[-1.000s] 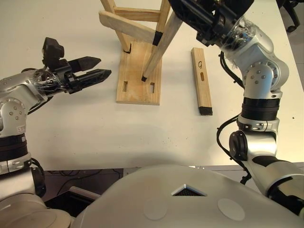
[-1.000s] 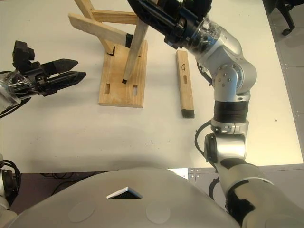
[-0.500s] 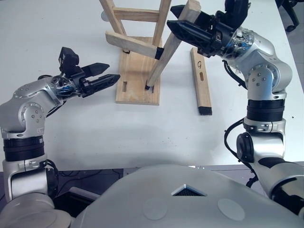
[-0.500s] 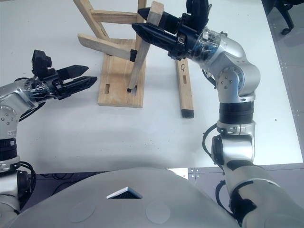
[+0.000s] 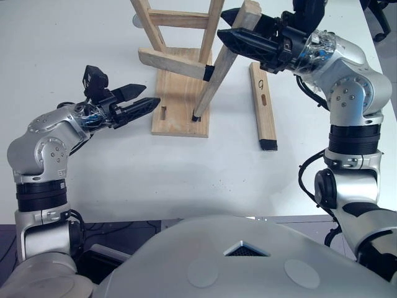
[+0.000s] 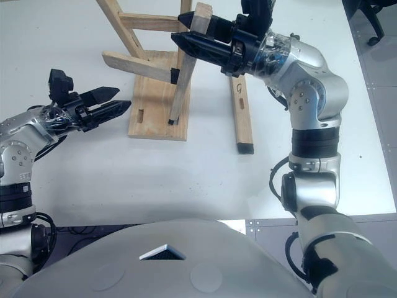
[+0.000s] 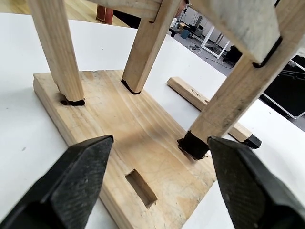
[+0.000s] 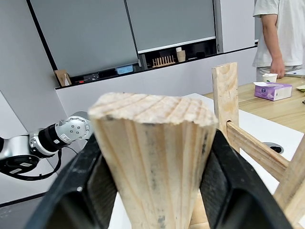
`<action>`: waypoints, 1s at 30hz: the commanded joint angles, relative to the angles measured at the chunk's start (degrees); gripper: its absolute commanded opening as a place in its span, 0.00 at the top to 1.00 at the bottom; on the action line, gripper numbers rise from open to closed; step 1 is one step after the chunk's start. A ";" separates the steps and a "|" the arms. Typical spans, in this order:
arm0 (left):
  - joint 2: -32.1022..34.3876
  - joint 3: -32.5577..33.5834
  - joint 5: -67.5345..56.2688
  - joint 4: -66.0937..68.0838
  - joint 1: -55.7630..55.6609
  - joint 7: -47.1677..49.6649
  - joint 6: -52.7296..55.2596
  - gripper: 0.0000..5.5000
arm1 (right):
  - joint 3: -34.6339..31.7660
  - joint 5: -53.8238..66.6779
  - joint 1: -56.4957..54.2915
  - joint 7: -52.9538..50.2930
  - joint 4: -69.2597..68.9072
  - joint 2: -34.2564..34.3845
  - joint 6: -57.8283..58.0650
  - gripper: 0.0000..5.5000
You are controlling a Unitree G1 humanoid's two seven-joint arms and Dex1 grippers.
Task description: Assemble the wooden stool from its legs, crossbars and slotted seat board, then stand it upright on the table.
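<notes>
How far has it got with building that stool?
Done: two legs joined by a crossbar stand in the far slots of the seat board. In hand: the right gripper is shut on a third leg, its black foot at a near slot, seating unclear. The open left gripper hovers beside the board. Left: the loose leg on the table, then turning everything upright.

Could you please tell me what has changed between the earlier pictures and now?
The left gripper, jaws open, moved in toward the seat board. The right gripper, clamped on the held leg, came lower, and that leg's foot slid along the board toward its near end. The seat board and the loose leg stayed put.
</notes>
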 commanded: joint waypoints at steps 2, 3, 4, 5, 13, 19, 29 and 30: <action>-1.13 -0.32 1.28 1.41 0.18 0.16 -1.38 0.34 | 1.76 -2.55 -1.61 1.12 -1.76 -2.86 -0.97 0.62; -1.34 -0.33 1.36 1.57 0.20 0.18 -1.55 0.34 | 1.81 -2.25 -1.78 1.24 -2.07 -3.13 -0.71 0.62; -1.49 -0.33 1.46 1.72 0.21 0.13 -1.70 0.34 | 1.77 -1.98 -1.95 1.24 -2.20 -3.33 -0.54 0.62; -1.59 -0.38 1.59 1.98 0.19 0.02 -1.89 0.34 | 1.62 -1.83 -2.13 1.28 -2.35 -3.60 -0.30 0.62; -2.46 -0.35 2.31 2.94 0.42 0.10 -3.06 0.34 | 4.73 -5.43 1.78 2.60 -7.33 -5.57 -2.79 0.62; -2.74 0.29 2.28 2.98 1.35 0.59 -3.08 0.34 | 11.59 -11.53 5.97 3.41 -14.15 -9.13 -7.15 0.62; -2.27 0.73 6.77 5.15 4.30 2.50 -6.56 0.34 | 24.16 -22.26 3.08 -1.10 -8.99 -12.60 -3.75 0.63; -2.48 1.00 6.81 5.05 4.62 2.75 -6.71 0.34 | 24.59 -22.69 2.68 -0.76 -8.49 -13.24 -4.66 0.63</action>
